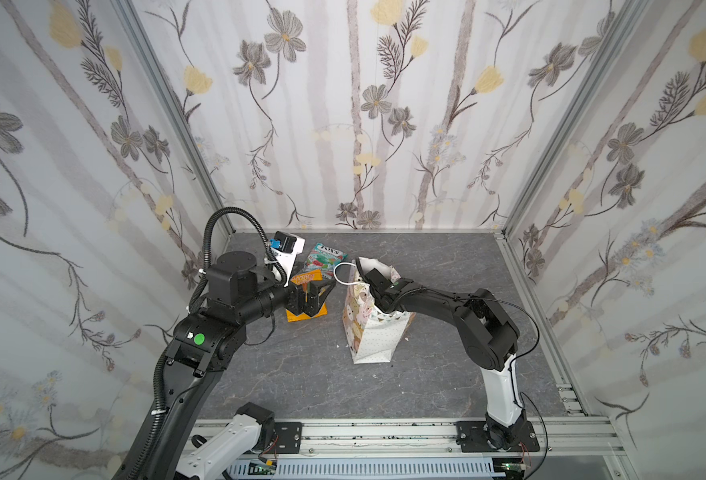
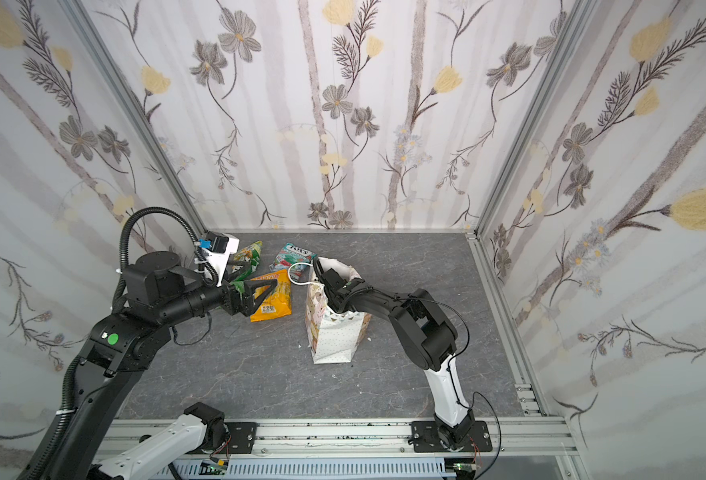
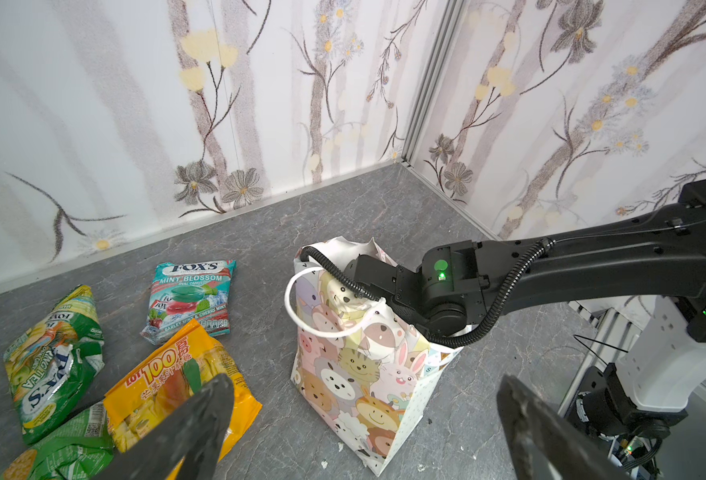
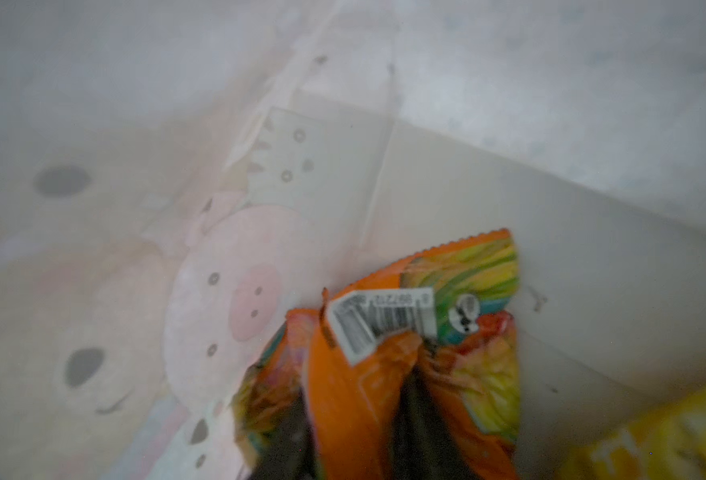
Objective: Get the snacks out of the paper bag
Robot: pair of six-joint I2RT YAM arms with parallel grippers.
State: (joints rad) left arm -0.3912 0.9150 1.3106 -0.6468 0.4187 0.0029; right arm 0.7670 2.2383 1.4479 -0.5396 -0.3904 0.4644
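Observation:
The white paper bag with animal pictures stands upright mid-table. My right arm's wrist reaches into the bag's mouth, and the fingers are hidden there in both top views. Inside the bag, my right gripper is shut on a small orange packet; a yellow packet lies beside it. My left gripper hangs open and holds nothing, left of the bag and above the orange-yellow packet. Also on the table are the teal FOX'S packet, a yellow-green one and a green one.
Flowered walls close the table in at the back and both sides. An aluminium rail with both arm bases runs along the front edge. Small paper crumbs lie by the bag's foot. One cord handle loops out toward the packets.

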